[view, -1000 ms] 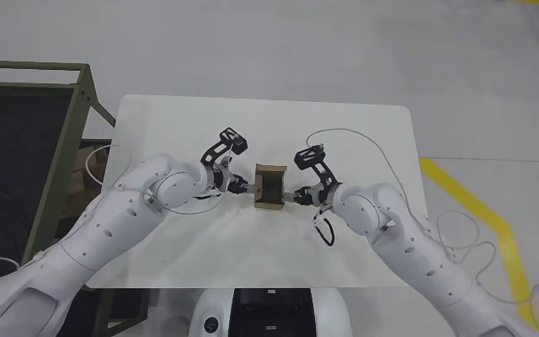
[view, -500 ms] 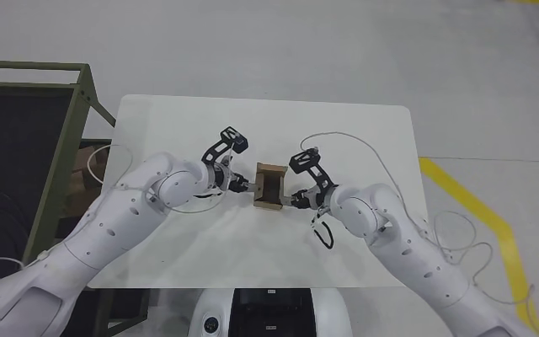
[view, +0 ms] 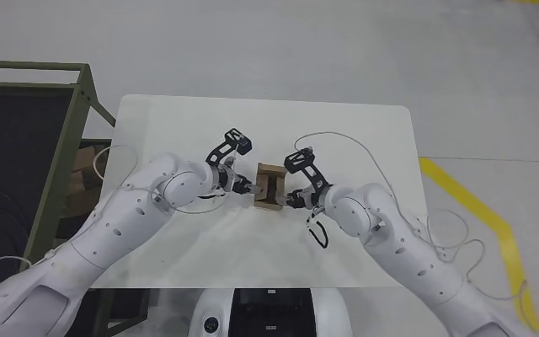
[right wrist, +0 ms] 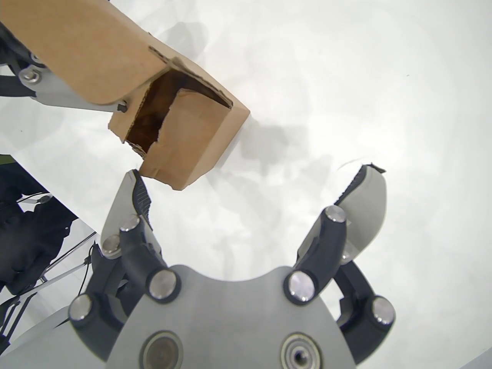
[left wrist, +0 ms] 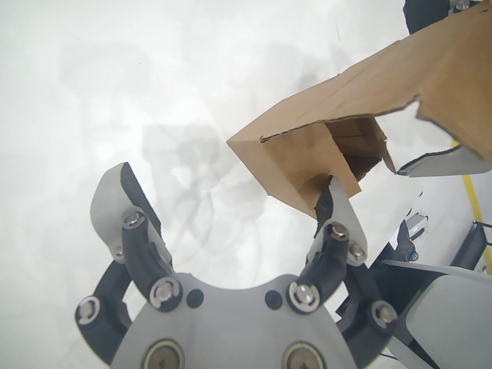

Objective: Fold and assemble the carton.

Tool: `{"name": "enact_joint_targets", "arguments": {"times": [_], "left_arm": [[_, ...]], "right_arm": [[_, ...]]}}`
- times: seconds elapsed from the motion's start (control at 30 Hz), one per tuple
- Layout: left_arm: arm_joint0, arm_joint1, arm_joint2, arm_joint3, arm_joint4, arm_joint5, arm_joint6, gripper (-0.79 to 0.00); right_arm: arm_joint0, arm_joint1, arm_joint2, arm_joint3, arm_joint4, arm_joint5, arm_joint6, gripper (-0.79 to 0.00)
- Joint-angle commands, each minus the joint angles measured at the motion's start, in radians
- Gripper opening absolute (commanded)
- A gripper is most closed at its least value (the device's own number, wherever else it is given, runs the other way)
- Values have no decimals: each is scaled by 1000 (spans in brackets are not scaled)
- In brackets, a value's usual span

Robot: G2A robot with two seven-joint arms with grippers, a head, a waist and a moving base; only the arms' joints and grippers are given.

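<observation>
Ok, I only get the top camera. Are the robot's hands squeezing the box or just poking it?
Observer: Not squeezing. The left wrist camera shows the left hand wide open, with one finger tip against the carton's end flap.
Operator: And the other hand?
Observer: The right hand is open too. One of its fingers sits right by a corner of the carton's end, and I can't tell if it touches.
Operator: Is the box shut at that end?
Observer: No. The right wrist camera shows a gap between the flaps, dark inside.
</observation>
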Motion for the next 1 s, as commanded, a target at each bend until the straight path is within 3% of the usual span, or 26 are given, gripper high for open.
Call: {"name": "enact_joint_targets", "arguments": {"times": [0.0, 0.97], "left_arm": [[0, -3, 1, 3, 1, -1, -2, 0], [-12, -54, 13, 49, 26, -14, -50, 0]], "right_arm": [[3, -3, -3, 4, -1, 1, 1, 0], [70, -67, -61, 96, -46, 107, 21, 0]]}}
